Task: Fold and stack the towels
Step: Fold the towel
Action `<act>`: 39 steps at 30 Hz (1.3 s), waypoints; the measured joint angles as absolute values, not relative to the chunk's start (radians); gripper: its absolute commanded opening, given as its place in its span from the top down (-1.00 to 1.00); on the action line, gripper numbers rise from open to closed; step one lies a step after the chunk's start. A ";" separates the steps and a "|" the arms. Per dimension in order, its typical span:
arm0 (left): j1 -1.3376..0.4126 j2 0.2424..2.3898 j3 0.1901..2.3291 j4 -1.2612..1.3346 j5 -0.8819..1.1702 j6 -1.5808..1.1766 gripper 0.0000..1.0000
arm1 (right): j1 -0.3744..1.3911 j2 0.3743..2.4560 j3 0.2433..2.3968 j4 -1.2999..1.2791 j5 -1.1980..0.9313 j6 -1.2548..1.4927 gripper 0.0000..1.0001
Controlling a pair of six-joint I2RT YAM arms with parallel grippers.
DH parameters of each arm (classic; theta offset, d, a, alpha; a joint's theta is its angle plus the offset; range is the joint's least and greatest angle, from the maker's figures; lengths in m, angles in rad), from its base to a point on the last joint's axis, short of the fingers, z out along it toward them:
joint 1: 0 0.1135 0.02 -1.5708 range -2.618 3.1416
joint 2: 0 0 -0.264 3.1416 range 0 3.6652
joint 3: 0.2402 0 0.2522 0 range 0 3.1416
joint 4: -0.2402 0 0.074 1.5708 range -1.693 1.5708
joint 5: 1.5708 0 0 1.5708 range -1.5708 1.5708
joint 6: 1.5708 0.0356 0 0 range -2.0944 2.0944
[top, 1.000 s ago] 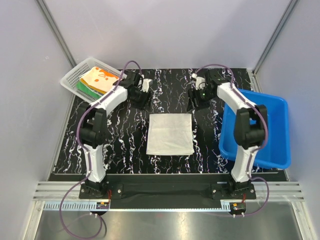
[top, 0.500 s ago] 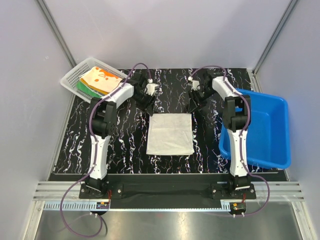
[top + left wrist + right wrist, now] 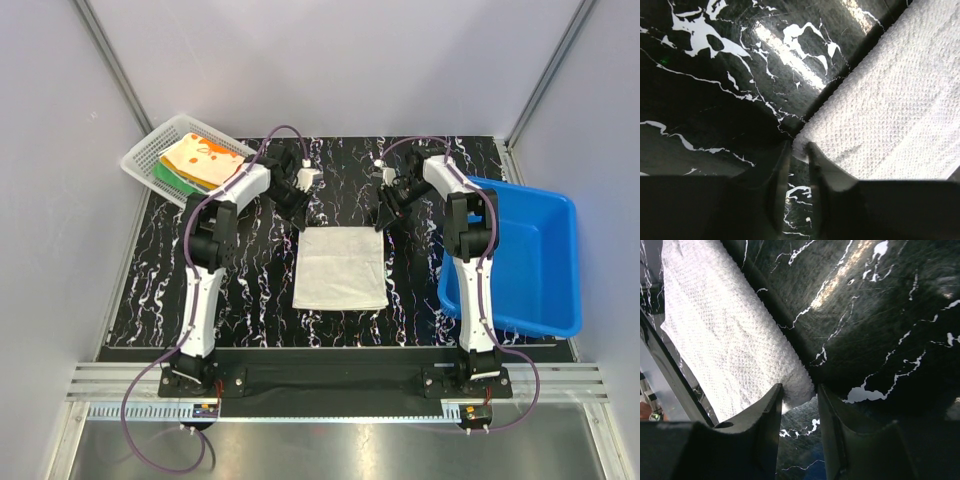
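Note:
A pale grey-white towel (image 3: 340, 268) lies flat in the middle of the black marbled table (image 3: 240, 290). My left gripper (image 3: 297, 222) is at its far left corner. In the left wrist view the towel (image 3: 890, 100) has its corner pinched between the nearly closed jaws of the left gripper (image 3: 797, 147). My right gripper (image 3: 380, 222) is at the far right corner. In the right wrist view the right gripper (image 3: 800, 390) is open, with the corner of the towel (image 3: 725, 340) between the jaws, touching one finger (image 3: 771, 405). Folded towels (image 3: 200, 160), orange-and-white over yellow and green, are stacked in the basket.
The white mesh basket (image 3: 145, 158) stands at the far left corner of the table. A blue plastic tub (image 3: 545, 260) stands at the right edge beside the right arm. Grey walls close in the back and sides.
Both grippers have moved down to the towel's two far corners. The towel has not moved.

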State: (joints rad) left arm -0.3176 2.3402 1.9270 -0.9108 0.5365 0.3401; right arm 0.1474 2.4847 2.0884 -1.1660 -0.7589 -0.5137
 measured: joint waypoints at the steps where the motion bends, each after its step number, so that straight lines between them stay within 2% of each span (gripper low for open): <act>1: -0.318 2.346 1.934 -0.917 0.542 0.342 0.75 | 0.147 2.486 2.088 -1.171 -0.764 -0.521 0.22; 2: -0.316 2.351 1.938 -0.923 0.546 0.348 0.82 | 0.147 2.487 2.088 -1.174 -0.770 -0.528 0.27; 3: -0.316 2.354 1.942 -0.929 0.553 0.352 0.93 | 0.147 2.487 2.088 -1.177 -0.773 -0.532 0.51; 4: -0.316 2.356 1.944 -0.933 0.558 0.356 1.00 | 0.147 2.489 2.088 -1.177 -0.776 -0.542 0.65; 8: -0.315 2.358 1.948 -0.939 0.568 0.363 1.00 | 0.146 2.490 2.089 -1.175 -0.778 -0.548 1.00; 14: -0.314 2.349 1.935 -0.889 0.537 0.332 1.00 | 0.146 2.458 2.041 -1.052 -0.738 -0.527 1.00; 28: -0.304 2.113 1.829 -0.665 0.427 0.288 1.00 | 0.147 2.132 1.774 -0.629 -0.672 -0.490 1.00; 39: -0.328 2.028 1.657 -0.623 0.382 0.308 1.00 | 0.191 1.993 1.431 -0.319 -0.573 -0.505 1.00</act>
